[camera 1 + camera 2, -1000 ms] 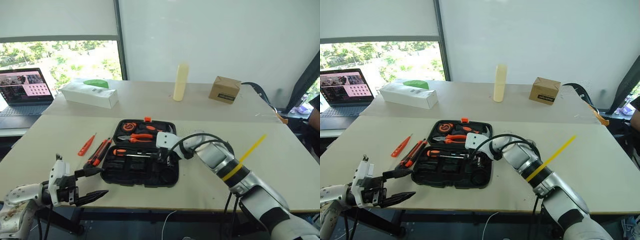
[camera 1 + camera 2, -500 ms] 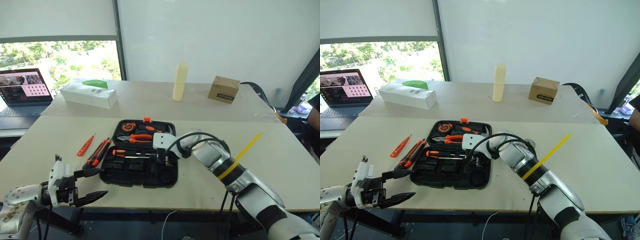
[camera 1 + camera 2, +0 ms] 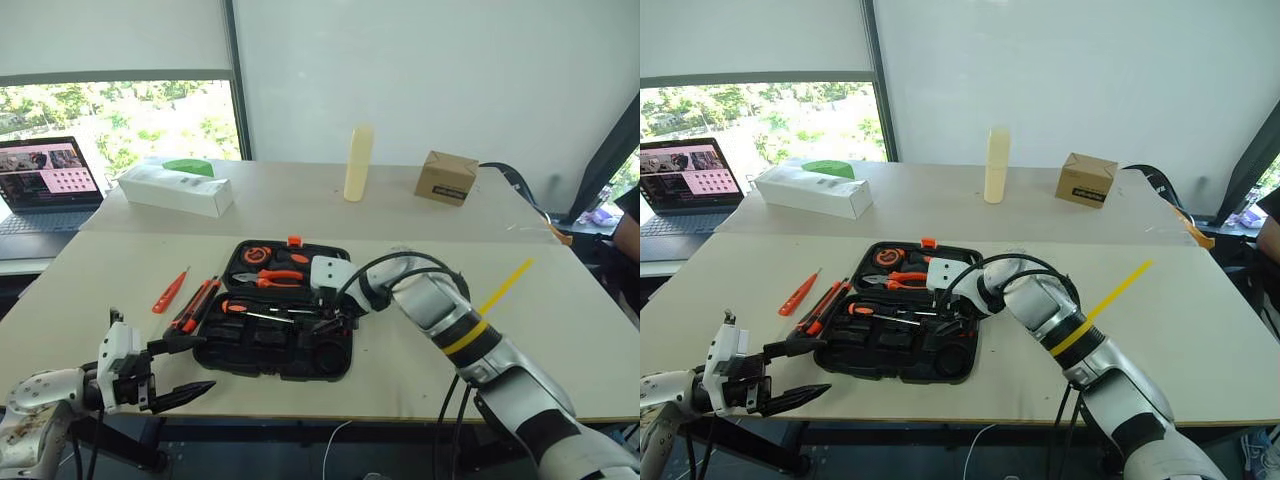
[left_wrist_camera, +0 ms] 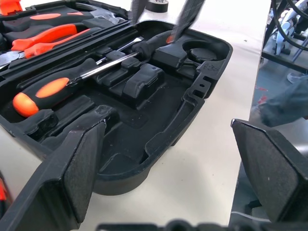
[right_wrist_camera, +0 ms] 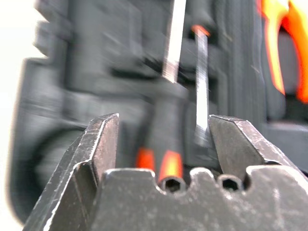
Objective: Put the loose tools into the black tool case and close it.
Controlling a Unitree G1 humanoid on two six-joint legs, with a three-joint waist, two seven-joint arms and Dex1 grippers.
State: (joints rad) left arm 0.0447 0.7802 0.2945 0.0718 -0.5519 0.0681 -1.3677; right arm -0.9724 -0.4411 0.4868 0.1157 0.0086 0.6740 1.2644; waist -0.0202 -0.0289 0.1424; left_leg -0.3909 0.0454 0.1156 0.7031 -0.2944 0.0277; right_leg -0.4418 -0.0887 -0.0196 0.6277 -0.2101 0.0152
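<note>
Two hands showed. No writing could be read. Black tool case (image 3: 276,335) lay open on surface (image 3: 560,330). Right hand (image 3: 333,322) hung over case, fingers apart, holding nothing; short screwdriver (image 5: 166,139) lay below. Left hand (image 3: 183,369) wide open, empty, beside case's near-left corner. Utility knife (image 3: 196,305), tester screwdriver (image 3: 172,290) lay left of case.

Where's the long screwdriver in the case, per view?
Left eye: long screwdriver lies in the black tool case, left of centre.
Right eye: same slot.
Left wrist: handle at left, shaft running diagonally.
Right wrist: too blurred to tell.
Shared landmark: orange-handled pliers.
</note>
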